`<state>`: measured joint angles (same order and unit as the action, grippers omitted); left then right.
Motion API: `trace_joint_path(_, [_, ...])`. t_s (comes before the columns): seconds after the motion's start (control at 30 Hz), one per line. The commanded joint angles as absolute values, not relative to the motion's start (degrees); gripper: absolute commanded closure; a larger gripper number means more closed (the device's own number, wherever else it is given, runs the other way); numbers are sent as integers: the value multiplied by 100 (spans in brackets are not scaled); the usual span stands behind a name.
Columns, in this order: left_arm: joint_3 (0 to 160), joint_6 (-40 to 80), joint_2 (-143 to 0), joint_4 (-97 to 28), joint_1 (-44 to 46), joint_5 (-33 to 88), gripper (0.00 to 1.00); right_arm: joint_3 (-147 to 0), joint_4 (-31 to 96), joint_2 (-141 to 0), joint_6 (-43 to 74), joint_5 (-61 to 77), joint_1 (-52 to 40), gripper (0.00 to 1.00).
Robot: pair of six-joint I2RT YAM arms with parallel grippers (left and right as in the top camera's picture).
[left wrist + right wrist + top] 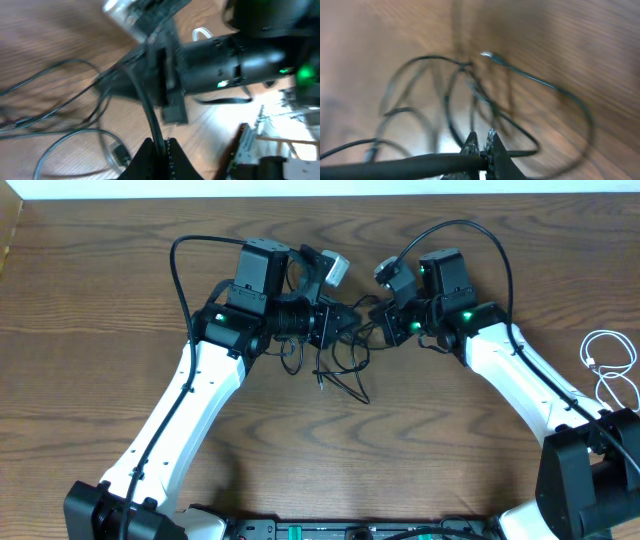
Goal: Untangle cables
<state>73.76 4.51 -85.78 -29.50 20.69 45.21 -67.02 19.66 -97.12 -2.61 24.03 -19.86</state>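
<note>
A tangle of thin black cables (340, 365) hangs and lies between my two grippers at the table's middle back. My left gripper (335, 323) is shut on a black cable (150, 117) that runs up between its fingers (160, 147). My right gripper (385, 320) is shut on a black cable (420, 165) gripped at its fingertips (482, 145), with blurred loops of the tangle (470, 95) below it. A white cable (608, 365) lies coiled at the right edge, apart from both grippers.
The wooden table (100, 330) stretches to both sides. Thick black arm wires (180, 270) arc above each wrist. The right arm's body (225, 65) fills the left wrist view close ahead.
</note>
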Motion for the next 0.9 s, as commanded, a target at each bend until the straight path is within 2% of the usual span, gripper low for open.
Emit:
trace_joint_path(0.0, [7507,458,-8562,-3247,2053,3448,83,-6781,2067,-9695,325,460,-1949,99])
trace_joint_path(0.1, [7487,460,-8573,-3638,2053,2198,62,-6783,2187,-9605,576,-489,-1848,99])
trace_joint_path(0.17, [7443,462,-8573,-3830,2053,1562,55,-6783,2296,-9452,578,-886,-1747,99])
trace_joint_path(0.27, [7336,504,-8578,-3944,2056,1448,48,-6783,2556,-9166,725,-998,-1599,99])
trace_joint_path(0.53, [7227,504,-8676,-4023,2084,2882,46,-6781,3577,-9035,1872,-517,-1341,99])
trace_joint_path(0.87, [7225,508,-9310,-3778,2383,3791,49,-6781,3817,-9039,2250,152,-1358,99])
